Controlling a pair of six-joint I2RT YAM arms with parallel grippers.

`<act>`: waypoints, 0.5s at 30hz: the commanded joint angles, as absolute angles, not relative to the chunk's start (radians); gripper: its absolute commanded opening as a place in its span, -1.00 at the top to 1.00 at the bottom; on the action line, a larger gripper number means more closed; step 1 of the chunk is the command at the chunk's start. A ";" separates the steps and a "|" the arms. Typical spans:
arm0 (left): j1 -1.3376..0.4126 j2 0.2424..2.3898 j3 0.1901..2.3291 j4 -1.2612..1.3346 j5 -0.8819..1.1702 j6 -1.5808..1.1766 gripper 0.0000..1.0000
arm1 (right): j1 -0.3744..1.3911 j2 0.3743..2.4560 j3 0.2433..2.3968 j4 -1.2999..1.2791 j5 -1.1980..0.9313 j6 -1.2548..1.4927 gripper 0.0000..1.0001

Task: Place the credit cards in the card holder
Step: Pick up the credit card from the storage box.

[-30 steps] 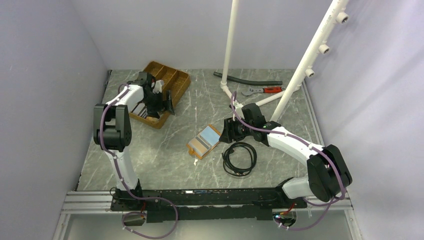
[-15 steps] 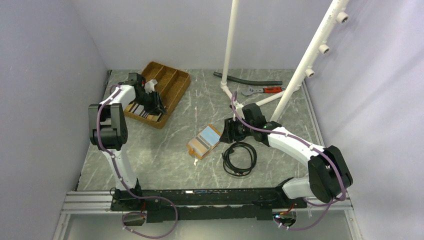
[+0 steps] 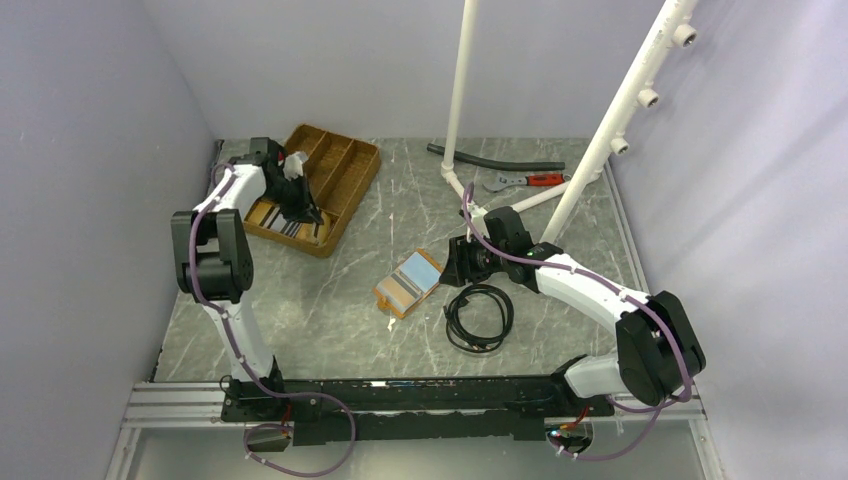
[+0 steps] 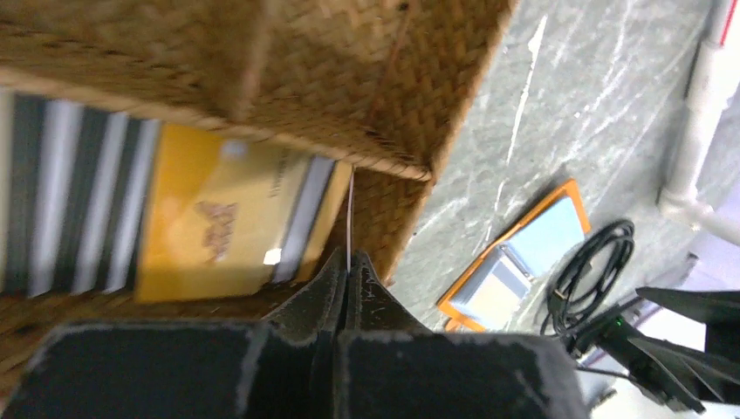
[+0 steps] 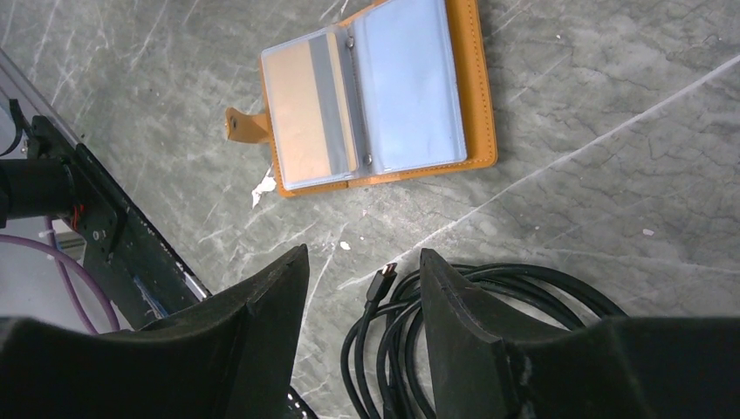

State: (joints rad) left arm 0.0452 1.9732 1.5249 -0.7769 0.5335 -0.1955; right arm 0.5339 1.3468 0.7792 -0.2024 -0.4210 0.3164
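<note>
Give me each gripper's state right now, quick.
Left gripper: closed on a thin credit card, seen edge-on.
Right gripper: open, holding nothing.

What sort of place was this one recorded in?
Probably a robotics lab test cell: left arm and right arm bolted to a metal rail, plain lilac walls boxing in a marble-patterned table, and a white pipe frame standing on it.
</note>
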 commanded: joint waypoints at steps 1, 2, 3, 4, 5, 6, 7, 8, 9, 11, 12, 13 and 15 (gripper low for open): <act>0.046 1.855 1.608 -0.887 0.349 -0.193 1.00 | 0.538 1.334 0.810 -0.213 -0.396 0.294 -0.04; 0.044 1.833 1.619 -0.901 0.302 -0.208 1.00 | 0.538 1.334 0.817 -0.222 -0.385 0.291 -0.04; 0.042 1.803 1.631 -0.910 0.270 -0.223 1.00 | 0.537 1.335 0.824 -0.229 -0.375 0.289 -0.04; 0.035 1.770 1.638 -0.914 0.242 -0.238 1.00 | 0.538 1.337 0.830 -0.235 -0.365 0.289 -0.04; 0.026 1.733 1.633 -0.906 0.223 -0.257 1.00 | 0.537 1.341 0.837 -0.241 -0.359 0.291 -0.05; 0.016 1.692 1.619 -0.890 0.228 -0.284 1.00 | 0.537 1.348 0.844 -0.248 -0.354 0.293 -0.04; 0.008 1.652 1.587 -0.852 0.277 -0.319 1.00 | 0.538 1.353 0.849 -0.250 -0.356 0.295 -0.04; 0.006 1.604 1.540 -0.787 0.362 -0.354 1.00 | 0.538 1.356 0.850 -0.247 -0.366 0.301 -0.04; -0.020 1.562 1.472 -0.677 0.458 -0.429 1.00 | 0.538 1.359 0.855 -0.239 -0.390 0.311 -0.05; -0.081 1.466 1.299 -0.392 0.615 -0.597 1.00 | 0.541 1.367 0.865 -0.220 -0.443 0.345 -0.06; -0.116 1.428 1.203 -0.231 0.674 -0.698 1.00 | 0.543 1.369 0.871 -0.199 -0.473 0.374 -0.08; -0.155 1.383 1.113 -0.058 0.700 -0.794 1.00 | 0.546 1.368 0.869 -0.168 -0.511 0.407 -0.09; -0.233 1.336 0.951 0.234 0.651 -0.948 1.00 | 0.552 1.359 0.849 -0.056 -0.588 0.527 -0.14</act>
